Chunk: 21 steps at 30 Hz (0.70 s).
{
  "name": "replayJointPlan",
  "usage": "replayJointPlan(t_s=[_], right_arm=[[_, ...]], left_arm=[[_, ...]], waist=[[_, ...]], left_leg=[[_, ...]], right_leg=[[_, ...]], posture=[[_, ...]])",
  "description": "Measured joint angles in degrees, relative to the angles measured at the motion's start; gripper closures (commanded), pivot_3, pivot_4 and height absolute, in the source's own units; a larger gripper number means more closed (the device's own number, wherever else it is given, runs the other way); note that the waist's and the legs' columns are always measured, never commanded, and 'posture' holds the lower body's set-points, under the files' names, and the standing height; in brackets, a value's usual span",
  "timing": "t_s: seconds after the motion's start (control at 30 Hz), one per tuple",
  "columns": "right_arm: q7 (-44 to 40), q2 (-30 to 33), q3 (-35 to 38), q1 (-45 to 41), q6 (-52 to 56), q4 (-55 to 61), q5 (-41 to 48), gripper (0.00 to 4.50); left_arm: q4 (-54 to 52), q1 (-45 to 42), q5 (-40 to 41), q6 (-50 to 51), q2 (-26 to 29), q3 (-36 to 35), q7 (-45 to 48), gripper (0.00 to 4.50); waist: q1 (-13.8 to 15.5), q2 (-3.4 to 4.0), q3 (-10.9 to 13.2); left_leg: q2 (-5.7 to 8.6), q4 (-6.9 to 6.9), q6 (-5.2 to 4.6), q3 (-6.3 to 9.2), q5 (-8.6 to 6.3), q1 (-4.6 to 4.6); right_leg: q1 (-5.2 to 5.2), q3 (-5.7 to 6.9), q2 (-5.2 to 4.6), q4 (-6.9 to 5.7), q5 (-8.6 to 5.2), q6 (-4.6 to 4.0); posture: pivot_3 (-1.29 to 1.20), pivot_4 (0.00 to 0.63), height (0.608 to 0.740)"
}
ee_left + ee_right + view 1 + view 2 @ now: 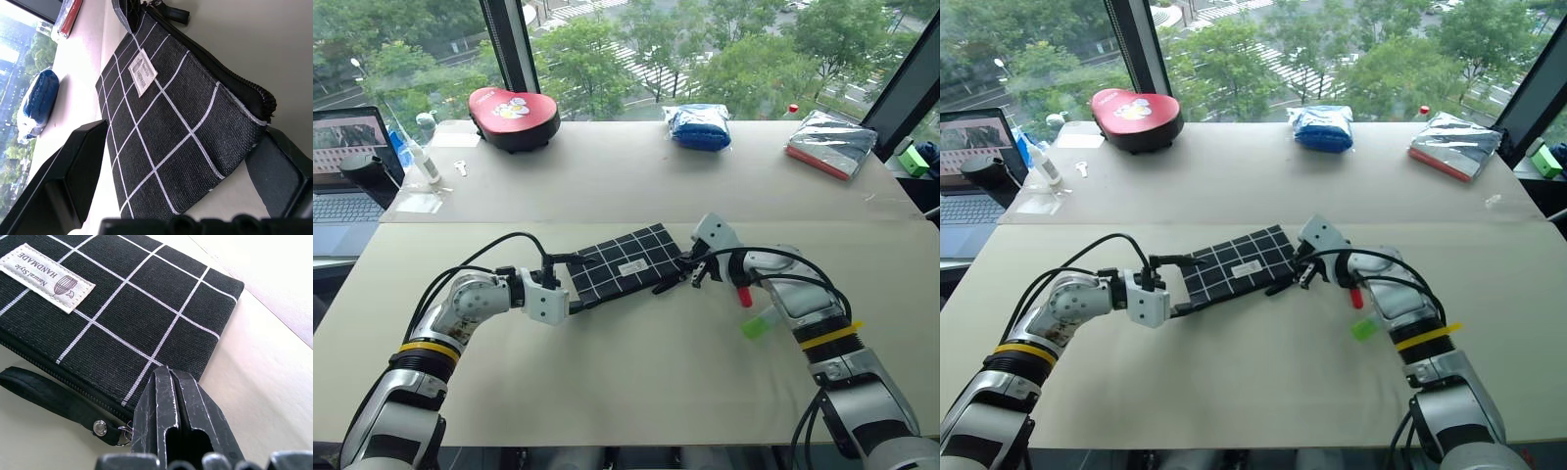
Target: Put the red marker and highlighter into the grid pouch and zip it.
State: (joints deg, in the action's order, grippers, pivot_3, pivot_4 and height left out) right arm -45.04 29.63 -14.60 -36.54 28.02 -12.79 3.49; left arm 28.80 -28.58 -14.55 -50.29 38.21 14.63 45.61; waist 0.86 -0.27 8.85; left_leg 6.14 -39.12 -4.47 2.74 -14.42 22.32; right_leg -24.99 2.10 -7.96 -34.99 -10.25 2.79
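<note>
I am bracing the grid pouch (625, 262) between my wide left claw (570, 282) and my pinched-shut right claw (690, 272) at its zipper end.

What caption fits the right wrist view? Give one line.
Right gripper, fingers shut, at the zipper end of the grid pouch beside its black strap.

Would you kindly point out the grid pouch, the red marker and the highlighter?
grid pouch (625, 260), left eye view, middle of the fabric.
red marker (744, 296), left eye view, red end.
highlighter (759, 324), left eye view, green cap.
</note>
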Motion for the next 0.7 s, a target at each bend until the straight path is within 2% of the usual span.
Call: replayJointPlan(t_s=[0.4, 0.43, 0.47, 0.6, 0.63, 0.7], right_arm=[[0.1, 0.0, 0.1, 0.0, 0.3, -0.1, 0.0, 4.44], [0.1, 0.0, 0.1, 0.0, 0.4, -0.1, 0.0, 4.5], [0.1, 0.0, 0.1, 0.0, 0.5, -0.1, 0.0, 4.5], [0.1, 0.0, 0.4, 0.0, 0.9, 0.1, 0.0, 4.5], [0.1, 0.0, 0.5, 0.0, 1.1, 0.1, 0.0, 4.5], [0.1, 0.0, 0.7, 0.1, 1.2, 0.2, 0.0, 4.5]], left_arm=[[-1.0, -0.1, -1.0, 1.5, -2.1, 1.7, -1.8, 0.0], [-1.0, -0.3, -1.0, 1.6, -2.2, 1.9, -1.8, 0.52], [-0.8, -0.4, -1.2, 1.6, -2.3, 2.3, -1.8, 0.66], [0.9, -0.8, -1.3, 1.4, -3.1, 3.6, -1.9, 2.13], [1.3, -0.9, -1.3, 1.2, -3.3, 4.1, -1.9, 2.63], [1.9, -1.1, -1.3, 0.6, -3.6, 4.6, -1.9, 3.22]], waist=[[0.1, 0.0, -0.1], [0.1, 0.0, -0.1], [0.1, 0.0, -0.1], [0.2, 0.0, -0.1], [0.2, 0.0, -0.1], [0.2, 0.0, -0.1]], left_leg=[[0.01, 0.0, -0.01, 0.0, -0.01, -0.05], [0.01, 0.0, -0.01, 0.0, -0.01, -0.05], [0.01, 0.0, -0.01, 0.0, -0.01, -0.05], [0.02, -0.01, -0.01, 0.0, -0.01, -0.04], [0.02, -0.01, -0.01, 0.0, -0.01, -0.04], [0.01, -0.01, -0.02, 0.01, -0.01, -0.03]], right_leg=[[0.06, 0.0, -0.01, 0.01, 0.0, 0.0], [0.06, 0.0, -0.01, 0.01, 0.0, 0.0], [0.06, 0.0, -0.01, 0.01, 0.0, 0.0], [0.06, 0.0, -0.01, 0.01, 0.0, 0.0], [0.06, 0.0, -0.01, 0.01, 0.0, 0.0], [0.06, 0.0, -0.01, 0.01, 0.0, 0.0]], posture=[[0.0, 0.15, 0.74], [0.0, 0.15, 0.74], [0.0, 0.15, 0.74], [0.0, 0.15, 0.74], [0.0, 0.15, 0.74], [0.0, 0.15, 0.74]])
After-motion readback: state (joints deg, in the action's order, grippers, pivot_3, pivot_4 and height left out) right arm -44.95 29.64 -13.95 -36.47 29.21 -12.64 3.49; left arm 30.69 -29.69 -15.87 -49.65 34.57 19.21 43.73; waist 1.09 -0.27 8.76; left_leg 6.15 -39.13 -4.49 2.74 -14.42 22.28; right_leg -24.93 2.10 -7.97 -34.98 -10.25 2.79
